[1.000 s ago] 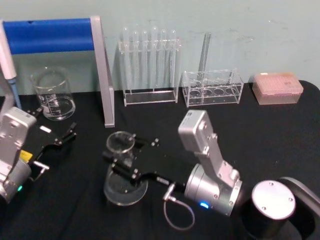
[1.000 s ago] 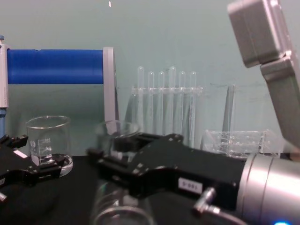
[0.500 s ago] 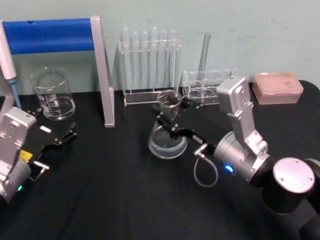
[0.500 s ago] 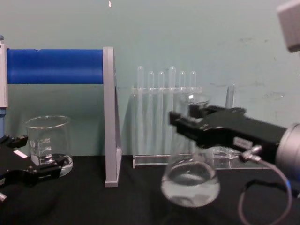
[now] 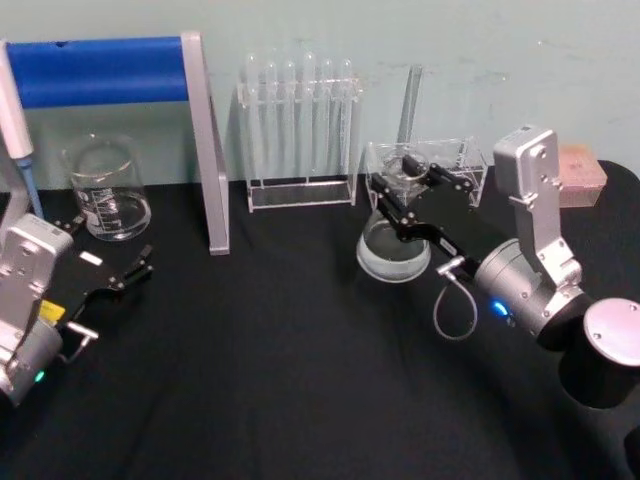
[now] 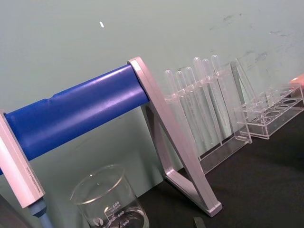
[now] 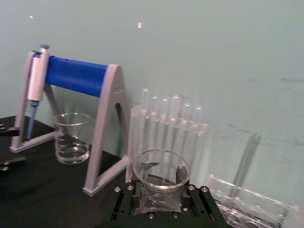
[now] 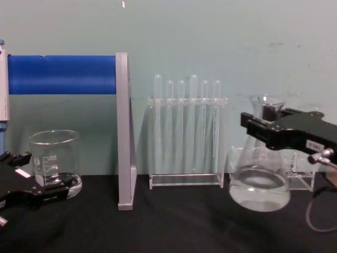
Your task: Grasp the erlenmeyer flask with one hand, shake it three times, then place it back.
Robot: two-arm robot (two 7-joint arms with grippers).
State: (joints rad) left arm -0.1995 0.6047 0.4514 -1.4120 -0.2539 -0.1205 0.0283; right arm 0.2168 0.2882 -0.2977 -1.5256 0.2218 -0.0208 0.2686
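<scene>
Nearest on the left, your left gripper lies low over the black worktop, jaws apart and holding nothing. Further in on the right, your right gripper is clamped around the neck of the erlenmeyer flask, just under its flared rim. The wide base hangs below the fingers, looks lifted off the worktop, and sits just in front of the low clear rack. You have one flask and one beaker, which stands just beyond the left gripper. Along the back, count:

- one blue-barred stand carrying one pipette
- one tall rack holding six test tubes
- one glass tube upright in the low rack
- one pink box
</scene>
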